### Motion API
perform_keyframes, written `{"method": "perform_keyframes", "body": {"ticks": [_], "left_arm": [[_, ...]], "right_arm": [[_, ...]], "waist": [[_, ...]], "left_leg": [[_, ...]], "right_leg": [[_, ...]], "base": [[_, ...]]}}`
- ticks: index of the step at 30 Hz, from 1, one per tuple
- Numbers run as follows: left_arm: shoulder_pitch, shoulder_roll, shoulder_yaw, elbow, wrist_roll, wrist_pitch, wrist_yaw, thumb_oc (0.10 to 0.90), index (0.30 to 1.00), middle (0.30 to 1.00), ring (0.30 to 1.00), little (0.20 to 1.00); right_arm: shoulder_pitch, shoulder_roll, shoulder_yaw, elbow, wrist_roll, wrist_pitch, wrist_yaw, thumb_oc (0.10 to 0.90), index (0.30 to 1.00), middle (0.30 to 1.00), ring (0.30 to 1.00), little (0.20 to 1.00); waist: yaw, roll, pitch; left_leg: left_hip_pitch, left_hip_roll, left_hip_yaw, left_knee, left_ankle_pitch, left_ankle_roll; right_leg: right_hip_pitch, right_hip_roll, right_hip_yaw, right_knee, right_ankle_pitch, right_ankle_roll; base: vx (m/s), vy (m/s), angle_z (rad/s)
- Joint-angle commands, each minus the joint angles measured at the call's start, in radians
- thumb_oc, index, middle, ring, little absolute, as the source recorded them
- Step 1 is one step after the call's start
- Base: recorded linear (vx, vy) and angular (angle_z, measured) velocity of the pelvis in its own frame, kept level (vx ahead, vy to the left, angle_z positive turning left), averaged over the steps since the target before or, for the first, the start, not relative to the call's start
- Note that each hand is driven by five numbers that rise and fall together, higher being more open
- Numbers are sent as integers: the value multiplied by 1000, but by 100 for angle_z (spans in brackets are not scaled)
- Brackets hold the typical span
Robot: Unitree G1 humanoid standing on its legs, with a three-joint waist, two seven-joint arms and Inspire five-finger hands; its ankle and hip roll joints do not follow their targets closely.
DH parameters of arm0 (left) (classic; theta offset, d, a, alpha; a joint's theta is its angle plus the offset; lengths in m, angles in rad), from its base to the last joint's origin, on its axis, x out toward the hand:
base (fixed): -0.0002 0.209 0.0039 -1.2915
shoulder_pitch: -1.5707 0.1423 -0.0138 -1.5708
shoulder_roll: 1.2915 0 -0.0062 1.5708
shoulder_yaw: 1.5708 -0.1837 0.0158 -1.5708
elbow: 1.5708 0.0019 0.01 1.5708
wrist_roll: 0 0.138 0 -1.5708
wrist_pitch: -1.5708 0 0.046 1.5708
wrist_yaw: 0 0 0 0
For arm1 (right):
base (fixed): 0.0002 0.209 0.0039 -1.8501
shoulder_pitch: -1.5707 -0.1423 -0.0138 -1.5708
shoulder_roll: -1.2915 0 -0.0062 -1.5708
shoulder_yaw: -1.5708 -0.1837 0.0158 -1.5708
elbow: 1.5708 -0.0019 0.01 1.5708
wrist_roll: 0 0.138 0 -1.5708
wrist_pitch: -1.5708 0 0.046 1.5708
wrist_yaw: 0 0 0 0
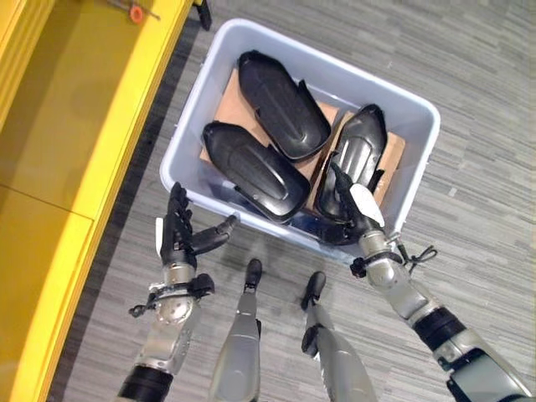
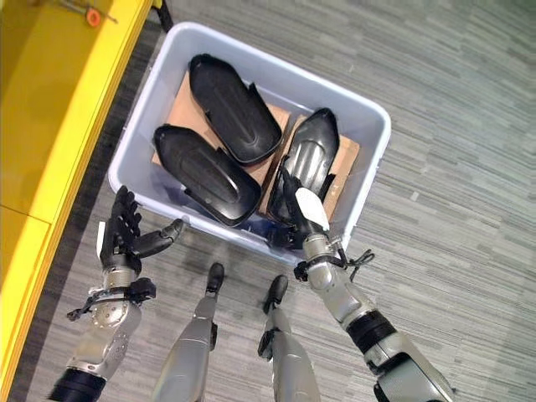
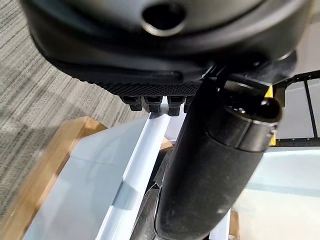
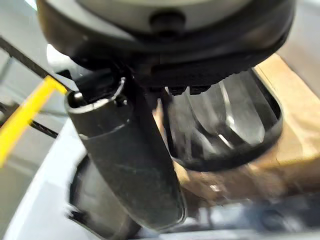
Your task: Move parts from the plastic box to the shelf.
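Note:
A pale blue plastic box (image 1: pixel 352 84) stands on the floor with three black shell-shaped parts lying on cardboard inside. One part (image 1: pixel 280 105) lies at the far side, one (image 1: pixel 251 172) at the near left, and one (image 1: pixel 362 146) at the right. My right hand (image 1: pixel 356 209), with its white back cover, reaches over the box's near rim. It is open, its fingers stretched onto the near end of the right part (image 4: pixel 230 125). My left hand (image 1: pixel 177 239) hovers open outside the box's near-left corner, its thumb (image 3: pixel 215 150) by the rim (image 3: pixel 145 150).
The yellow shelf (image 1: pixel 75 126) runs along the left, close to the box's left wall. A small orange object (image 1: pixel 136 12) lies on it at the far end. Grey striped carpet (image 1: pixel 486 201) surrounds the box on the right and near sides.

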State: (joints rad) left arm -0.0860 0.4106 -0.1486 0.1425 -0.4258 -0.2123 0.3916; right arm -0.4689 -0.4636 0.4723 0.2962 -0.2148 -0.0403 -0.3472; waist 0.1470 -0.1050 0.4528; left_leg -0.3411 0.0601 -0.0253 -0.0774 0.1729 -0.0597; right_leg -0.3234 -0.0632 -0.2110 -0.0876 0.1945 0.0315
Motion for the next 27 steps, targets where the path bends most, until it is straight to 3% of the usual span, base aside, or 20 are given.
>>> {"method": "perform_keyframes", "body": {"ticks": [1, 8, 18, 27], "left_arm": [[-25, 20, -11, -45, 36, -35, -21, 900, 1000, 1000, 1000, 1000], [15, 28, 19, -27, 34, -22, -45, 900, 1000, 1000, 1000, 1000], [59, 16, 35, 22, 19, -8, -76, 900, 1000, 1000, 1000, 1000], [81, 8, 44, 49, 19, -12, -92, 900, 1000, 1000, 1000, 1000]], "right_arm": [[-11, -15, -30, -103, 60, -105, -16, 900, 1000, 1000, 1000, 1000], [66, -23, -81, -238, 191, -149, 41, 900, 1000, 1000, 1000, 1000], [154, -1, -130, -302, 390, -190, 110, 900, 1000, 1000, 1000, 1000], [187, -2, -131, -279, 382, -177, 123, 900, 1000, 1000, 1000, 1000]], "waist": [[-35, -53, -88], [-51, -59, -136], [-74, -48, -197], [-90, -40, -229]], "left_leg": [[78, 41, 53, -10, -85, -3], [132, 41, 65, -10, -98, 0], [178, 42, 75, -10, -104, 3], [202, 45, 83, -10, -106, 4]], "right_leg": [[71, -105, 44, 10, -36, 127], [110, -101, 58, 10, -43, 128], [148, -102, 68, 13, -51, 126], [161, -100, 80, 8, -49, 126]], "base": [[31, -1, -10], [21, 2, -10], [11, -2, -6], [-6, -3, -6]]}}
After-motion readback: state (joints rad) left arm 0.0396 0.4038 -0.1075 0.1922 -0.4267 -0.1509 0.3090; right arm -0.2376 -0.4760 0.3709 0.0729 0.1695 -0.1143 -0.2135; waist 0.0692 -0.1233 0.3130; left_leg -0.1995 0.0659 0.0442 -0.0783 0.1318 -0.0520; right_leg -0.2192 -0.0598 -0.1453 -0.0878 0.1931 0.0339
